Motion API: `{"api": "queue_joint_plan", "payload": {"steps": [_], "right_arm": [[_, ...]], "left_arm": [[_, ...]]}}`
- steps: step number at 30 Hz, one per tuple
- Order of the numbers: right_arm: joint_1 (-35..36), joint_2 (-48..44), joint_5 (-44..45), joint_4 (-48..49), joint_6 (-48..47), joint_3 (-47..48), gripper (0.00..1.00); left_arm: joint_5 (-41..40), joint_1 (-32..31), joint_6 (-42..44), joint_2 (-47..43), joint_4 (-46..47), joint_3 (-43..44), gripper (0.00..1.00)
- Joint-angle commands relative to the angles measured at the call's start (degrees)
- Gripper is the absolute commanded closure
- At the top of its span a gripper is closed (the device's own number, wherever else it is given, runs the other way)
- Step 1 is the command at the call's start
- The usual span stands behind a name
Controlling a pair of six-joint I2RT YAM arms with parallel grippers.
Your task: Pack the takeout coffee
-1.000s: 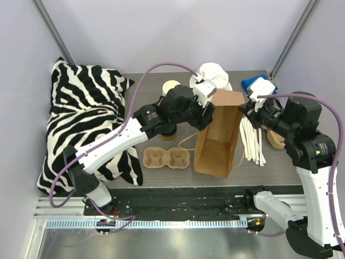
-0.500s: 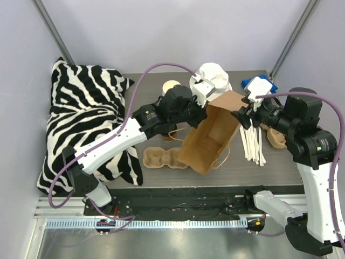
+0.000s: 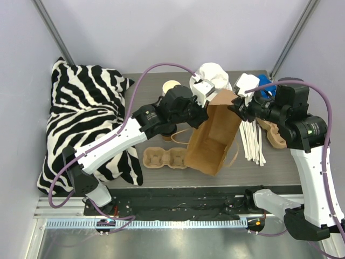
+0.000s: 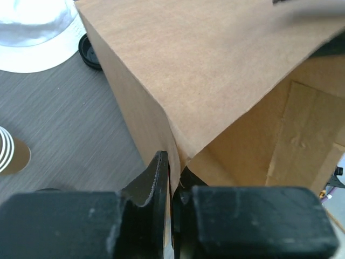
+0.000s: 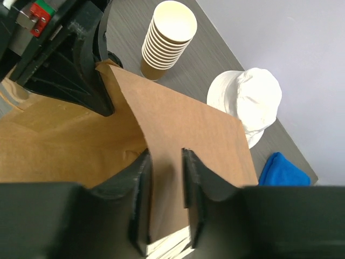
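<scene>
Nearest the arm bases, on the near side of the left claw [image 4: 173, 167], the pulp cup carrier [image 3: 166, 158] lies flat on the desk [image 3: 275, 164]. Just past it, a kraft-brown shape pokes out from under the left forearm. I take this for the takeout coffee [image 3: 168, 136], though its lid is hidden and I cannot tell whether it stands upright. It sits behind that claw, back along its own arm, on the side turned away from the paper bag [image 3: 213, 135]. The left claw is pinched shut on the bag's left rim, the paper edge caught between its fingers. Across the mouth, the right claw [image 5: 166, 162] has its fingers drawn close around the far rim panel. The bag hangs tilted between the two claws, with its mouth up at their level and its long axis running down toward the near edge, where the bottom hangs clear of the desk. The coffee is therefore close to the left claw and well apart from the right, which has the whole bag in its way. By my reading, the left arm is the one to fetch it, reaching backward rather than ahead. Beyond the left claw stands the stack of lidless cups [image 3: 171, 86]. Beyond both claws lies a white bundle [image 3: 213, 74].
</scene>
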Motion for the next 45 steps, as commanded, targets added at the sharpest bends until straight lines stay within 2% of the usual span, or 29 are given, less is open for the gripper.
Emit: {"api": "queue_joint_plan", "payload": {"steps": [1, 2, 4, 7, 8, 10, 11, 13, 14, 17, 20, 23, 24, 28, 33, 37, 39, 43, 45], "right_arm": [[1.22, -1.9, 2.81, 1.14, -4.41, -0.57, 0.77], [1.48, -2.17, 3.7, 2.63, -4.42, -1.1, 0.9], [1.57, -2.35, 4.93, 3.69, -4.5, -1.89, 0.99], [1.66, -3.4, 4.85, 5.97, -4.59, -3.82, 0.99], [1.66, -4.62, 4.59, 8.33, -4.59, -4.87, 0.99], [1.66, -5.95, 4.41, 11.06, -4.24, -8.12, 0.99], [1.66, -6.39, 4.32, 12.99, -4.15, -9.0, 0.99], [1.66, -7.09, 4.41, 14.24, -4.07, -10.24, 0.99], [1.58, -7.01, 4.58, 14.94, -3.8, -10.33, 0.99], [1.58, -7.09, 4.94, 16.43, -2.84, -10.59, 0.99], [1.66, -7.18, 5.11, 17.4, -2.05, -10.95, 0.99], [1.66, -6.92, 4.94, 18.28, -1.08, -11.74, 0.99], [1.58, -6.83, 4.85, 18.37, -0.29, -11.74, 0.99], [1.66, -5.08, 5.37, 18.9, 2.08, -10.07, 0.99], [1.75, -4.72, 8.18, 21.8, 3.32, -9.45, 0.99], [1.75, -4.98, 8.98, 23.03, 3.84, -9.37, 0.99], [1.84, -4.46, 7.93, 23.12, 4.19, -8.75, 0.99], [2.1, -3.58, 7.92, 22.94, 4.29, -7.87, 0.99], [2.19, -3.67, 8.1, 22.86, 3.5, -8.05, 0.99]], "left_arm": [[0.35, 0.04, -1.74, -0.21, 0.18, 1.35, 0.9], [0.08, 0.04, -1.75, -0.38, 0.1, 1.17, 0.83], [0.25, 0.3, -2.79, -1.08, 0.27, -0.05, 0.76], [5.42, 3.8, -6.83, -5.03, 2.89, -4.62, 0.6], [9.1, 7.3, -8.41, -6.52, 3.95, -6.2, 0.51], [12.64, 11.53, -13.66, -11.17, 7.19, -11.71, 0.44], [14.22, 16.16, -15.26, -12.85, 7.65, -13.49, 0.38], [15.81, 21.11, -19.04, -18.1, 8.09, -18.59, 0.32], [16.77, 25.92, -19.93, -19.96, 7.92, -20.26, 0.28], [18.8, 32.97, -21.08, -28.4, 6.17, -27.73, 0.17], [24.15, 35.19, -22.39, -35.68, 8.08, -35.2, 0.09], [34.06, 35.19, -25.9, -38.87, 16.25, -39.78, 0.0], [37.31, 35.19, -26.0, -38.44, 18.36, -39.79, 0.0], [36.56, 34.41, -24.07, -35.98, 20.47, -36.81, 0.0], [35.85, 27.65, -20.74, -31.6, 24.52, -33.03, 0.0], [25.24, 22.02, -16.96, -26.85, 20.58, -26.8, 0.0], [24.0, 21.4, -17.39, -23.17, 20.31, -22.75, 0.0], [17.76, 16.05, -12.57, -18.68, 19.79, -17.65, 0.11], [16.88, 14.81, -10.11, -17.44, 19.96, -14.84, 0.12]]}}
